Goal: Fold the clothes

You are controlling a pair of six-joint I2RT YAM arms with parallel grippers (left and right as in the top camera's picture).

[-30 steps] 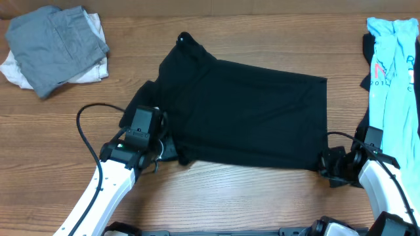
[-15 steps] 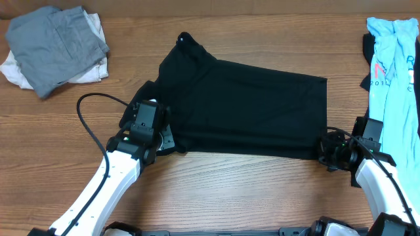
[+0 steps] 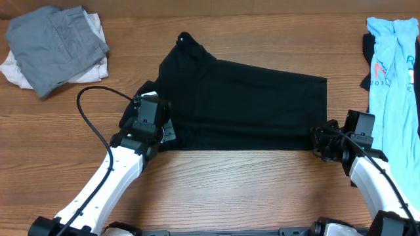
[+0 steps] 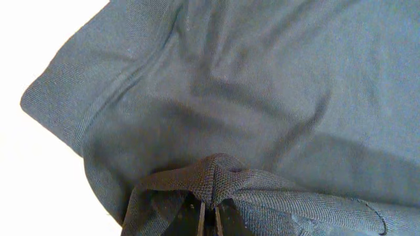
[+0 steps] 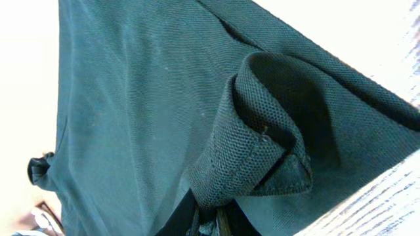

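Observation:
A plain black T-shirt (image 3: 243,105) lies spread across the middle of the wooden table. My left gripper (image 3: 164,134) is shut on the shirt's near-left edge; the left wrist view shows a pinched fold of black fabric (image 4: 213,180) between the fingers (image 4: 210,219). My right gripper (image 3: 319,143) is shut on the shirt's near-right corner; the right wrist view shows a rolled hem (image 5: 256,151) in the jaws (image 5: 209,223). The near edge is lifted and drawn back over the shirt.
A pile of grey and white clothes (image 3: 56,46) lies at the far left. A light-blue shirt with red print (image 3: 394,72) lies along the right edge, with a dark piece beside it. A black cable (image 3: 88,118) loops by the left arm.
Both grippers have moved away from the table's near edge, carrying the shirt's near edge with them. The near strip of the shirt now folds over the rest, so the black shape is shorter.

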